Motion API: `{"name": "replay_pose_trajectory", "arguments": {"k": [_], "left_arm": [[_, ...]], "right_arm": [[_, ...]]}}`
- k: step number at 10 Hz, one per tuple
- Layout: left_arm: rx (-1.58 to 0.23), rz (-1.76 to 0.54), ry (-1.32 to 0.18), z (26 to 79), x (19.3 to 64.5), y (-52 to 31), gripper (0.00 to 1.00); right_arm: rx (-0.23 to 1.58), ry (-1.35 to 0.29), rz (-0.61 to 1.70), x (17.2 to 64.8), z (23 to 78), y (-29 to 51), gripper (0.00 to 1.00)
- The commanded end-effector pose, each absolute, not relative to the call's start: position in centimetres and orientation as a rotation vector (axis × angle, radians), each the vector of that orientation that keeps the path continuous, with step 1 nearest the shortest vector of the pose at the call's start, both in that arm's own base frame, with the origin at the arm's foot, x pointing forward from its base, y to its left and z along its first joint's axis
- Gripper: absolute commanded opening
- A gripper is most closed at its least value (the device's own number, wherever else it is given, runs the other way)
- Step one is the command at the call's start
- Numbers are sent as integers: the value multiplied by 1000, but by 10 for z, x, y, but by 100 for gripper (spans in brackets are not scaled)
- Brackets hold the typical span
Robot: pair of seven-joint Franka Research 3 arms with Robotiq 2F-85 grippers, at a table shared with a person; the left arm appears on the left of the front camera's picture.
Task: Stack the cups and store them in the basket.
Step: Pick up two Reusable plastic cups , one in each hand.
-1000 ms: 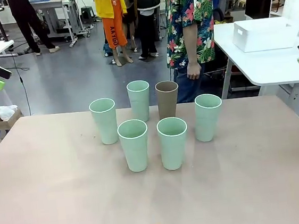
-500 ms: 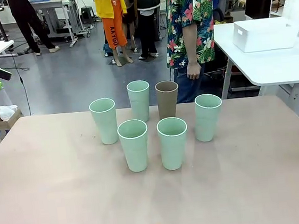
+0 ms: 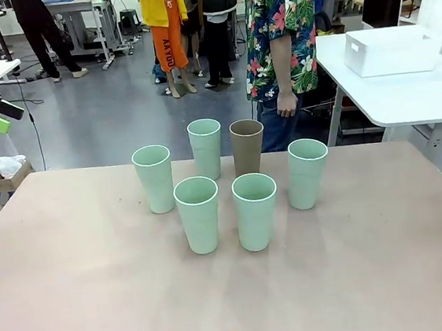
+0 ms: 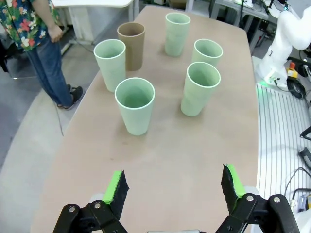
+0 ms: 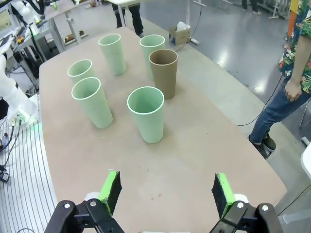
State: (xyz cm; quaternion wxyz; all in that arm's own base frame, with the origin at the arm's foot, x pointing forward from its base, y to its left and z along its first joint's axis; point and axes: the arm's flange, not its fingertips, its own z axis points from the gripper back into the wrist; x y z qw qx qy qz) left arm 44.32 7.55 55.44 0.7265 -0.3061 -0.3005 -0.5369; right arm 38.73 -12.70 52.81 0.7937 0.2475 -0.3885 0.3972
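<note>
The cups point(image 3: 198, 214): which step are we on with them?

We judge it is the very start. Going by size, the surface point(image 3: 236, 306) comes first. It carries all six cups in a loose cluster at its far middle, with the near half bare.

And the basket?

The basket point(image 3: 393, 50) sits on a separate white table point(image 3: 388, 96) at the far right, well apart from the cups. A person point(image 3: 282, 32) stands at the far side between the two tables, with one hand hanging down.

So nothing is stacked?

Nothing. Every cup stands upright, mouth up, and none is nested in another. The brown cup point(image 3: 248, 147) is in the far row just right of a mint one. Two mint cups stand nearest us, and one more stands out on each flank.

What about our tools?

The left tool point(image 4: 174, 179) hangs high off the left of the surface with its green pads wide apart and nothing between them. The right tool point(image 5: 166, 187) is the same off the right side, spread and empty.

What does the next move call for?

We think one tool must come down over an outer cup. It should close across the wall near the rim, lift the cup clear of its neighbours, then lower it straight into another cup. The cups stand close together, so the descent needs room for both fingers.
</note>
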Motion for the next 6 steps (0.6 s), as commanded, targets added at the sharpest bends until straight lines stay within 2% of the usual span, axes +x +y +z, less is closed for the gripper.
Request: {"name": "replay_pose_trajectory", "arguments": {"k": [1, 6], "left_arm": [[-688, -1187, -667, 555, 441, 79, 100], [-688, -1187, -667, 555, 441, 79, 100]], "right_arm": [[542, -860, 864, 388, 530, -128, 100], [542, -860, 864, 388, 530, -128, 100]]}}
